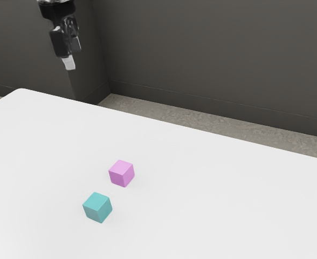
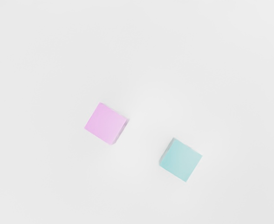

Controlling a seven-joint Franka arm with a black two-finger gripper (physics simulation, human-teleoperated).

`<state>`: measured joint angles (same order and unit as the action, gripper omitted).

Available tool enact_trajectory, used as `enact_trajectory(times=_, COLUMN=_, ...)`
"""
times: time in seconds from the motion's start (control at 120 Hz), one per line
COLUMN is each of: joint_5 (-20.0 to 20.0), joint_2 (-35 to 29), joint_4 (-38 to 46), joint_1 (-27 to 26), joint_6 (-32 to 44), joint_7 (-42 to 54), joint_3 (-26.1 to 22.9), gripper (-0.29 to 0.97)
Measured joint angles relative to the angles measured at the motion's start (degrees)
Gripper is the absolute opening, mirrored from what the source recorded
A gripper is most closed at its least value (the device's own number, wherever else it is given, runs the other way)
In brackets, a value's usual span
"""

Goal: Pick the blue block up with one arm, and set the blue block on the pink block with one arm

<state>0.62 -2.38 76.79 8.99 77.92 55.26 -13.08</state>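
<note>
A light blue-green block (image 1: 97, 207) rests on the white table (image 1: 228, 189), toward its near side. A pink block (image 1: 121, 173) sits just beyond it, slightly toward the exterior view's right, with a small gap between the two. My gripper (image 1: 68, 65) hangs high above the table's far left corner, well away from both blocks and holding nothing. From the wrist view I look down on the pink block (image 2: 106, 123) and the blue block (image 2: 180, 159), lying apart on the bare table (image 2: 197, 60).
The white table's far edge runs diagonally across the exterior view, with a grey floor strip (image 1: 218, 121) and a dark wall (image 1: 212, 48) behind it.
</note>
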Motion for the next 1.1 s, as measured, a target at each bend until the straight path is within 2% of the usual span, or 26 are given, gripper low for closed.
enact_trajectory(times=0.142, joint_5=-0.12, joint_2=0.49, joint_4=-0.06, joint_1=-3.28, joint_6=-0.73, joint_7=-0.33, joint_3=-0.14, gripper=0.68)
enact_trajectory(times=0.267, joint_5=-0.71, joint_2=-1.79, joint_4=2.3, joint_1=-1.91, joint_6=-1.78, joint_7=-0.63, joint_3=-0.43, gripper=0.68)
enact_trajectory(times=0.333, joint_5=-0.55, joint_2=-10.66, joint_4=11.78, joint_1=2.25, joint_6=-2.12, joint_7=-0.64, joint_3=-0.51, gripper=0.68)
enact_trajectory(times=0.392, joint_5=-0.36, joint_2=-18.54, joint_4=25.29, joint_1=5.0, joint_6=0.09, joint_7=1.24, joint_3=-0.47, gripper=0.68)
enact_trajectory(times=0.467, joint_5=-0.22, joint_2=-22.45, joint_4=33.97, joint_1=6.33, joint_6=3.22, joint_7=4.29, joint_3=-0.39, gripper=0.68)
enact_trajectory(times=0.542, joint_5=-0.14, joint_2=-22.5, joint_4=36.23, joint_1=6.65, joint_6=5.26, joint_7=7.02, joint_3=-0.34, gripper=0.68)
enact_trajectory(times=0.617, joint_5=-0.35, joint_2=-19.84, joint_4=36.9, joint_1=7.26, joint_6=5.88, joint_7=10.13, joint_3=2.25, gripper=0.68)
enact_trajectory(times=0.667, joint_5=0.33, joint_2=-19.52, joint_4=40.49, joint_1=7.42, joint_6=7.94, joint_7=12.48, joint_3=3.01, gripper=0.68)
enact_trajectory(times=0.758, joint_5=-0.5, joint_2=-18.76, joint_4=48.36, joint_1=6.72, joint_6=15.67, joint_7=16.99, joint_3=3.33, gripper=0.68)
enact_trajectory(times=0.917, joint_5=-3.38, joint_2=-12.76, joint_4=50.42, joint_1=5.31, joint_6=26.23, joint_7=23.34, joint_3=2.72, gripper=0.68)
enact_trajectory(times=1.025, joint_5=-4.31, joint_2=-13.24, joint_4=57.83, joint_1=4.24, joint_6=36.92, joint_7=26.8, joint_3=2.44, gripper=0.68)
enact_trajectory(times=1.1, joint_5=-4.58, joint_2=-12.91, joint_4=60.07, joint_1=3.6, joint_6=42.32, joint_7=28.84, joint_3=2.31, gripper=0.68)
